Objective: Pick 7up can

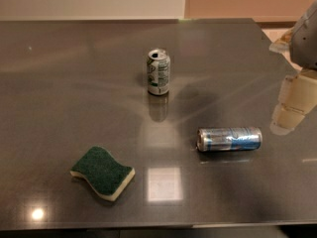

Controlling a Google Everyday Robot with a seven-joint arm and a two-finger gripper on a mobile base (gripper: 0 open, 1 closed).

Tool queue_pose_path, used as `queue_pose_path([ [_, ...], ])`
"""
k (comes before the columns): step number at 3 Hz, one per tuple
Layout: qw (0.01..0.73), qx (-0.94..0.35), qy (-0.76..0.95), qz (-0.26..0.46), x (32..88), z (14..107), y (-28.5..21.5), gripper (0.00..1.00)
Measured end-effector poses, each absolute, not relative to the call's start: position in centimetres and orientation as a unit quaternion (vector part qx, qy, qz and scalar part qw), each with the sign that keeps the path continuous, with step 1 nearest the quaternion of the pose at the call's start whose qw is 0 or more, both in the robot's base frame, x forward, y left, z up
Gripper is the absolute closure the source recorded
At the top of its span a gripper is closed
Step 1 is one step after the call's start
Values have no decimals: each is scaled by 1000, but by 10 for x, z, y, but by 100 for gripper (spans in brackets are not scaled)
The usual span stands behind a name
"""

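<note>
The 7up can point(158, 72) stands upright near the middle of the dark grey table point(74, 83). It is short and stout, with a white and green label and a silver top. My gripper point(293, 105) hangs at the right edge of the view, pale cream, well to the right of the can and a little nearer the camera. It holds nothing that I can see. Part of the arm above it is cut off by the frame edge.
A long slim silver-blue can point(229, 139) lies on its side right of centre, between the gripper and the table's front. A green sponge with a pale underside point(103, 172) lies at the front left. The table's far edge meets a wall.
</note>
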State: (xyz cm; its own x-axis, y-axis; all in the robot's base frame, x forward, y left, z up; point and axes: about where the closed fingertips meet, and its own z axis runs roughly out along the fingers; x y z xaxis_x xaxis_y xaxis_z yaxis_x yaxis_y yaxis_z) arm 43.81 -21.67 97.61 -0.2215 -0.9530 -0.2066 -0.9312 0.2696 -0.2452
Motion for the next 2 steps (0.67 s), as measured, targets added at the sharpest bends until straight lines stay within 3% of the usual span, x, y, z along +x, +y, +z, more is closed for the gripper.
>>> queue_pose_path([
  [2, 171, -613, 771, -20, 443, 979, -211, 0],
])
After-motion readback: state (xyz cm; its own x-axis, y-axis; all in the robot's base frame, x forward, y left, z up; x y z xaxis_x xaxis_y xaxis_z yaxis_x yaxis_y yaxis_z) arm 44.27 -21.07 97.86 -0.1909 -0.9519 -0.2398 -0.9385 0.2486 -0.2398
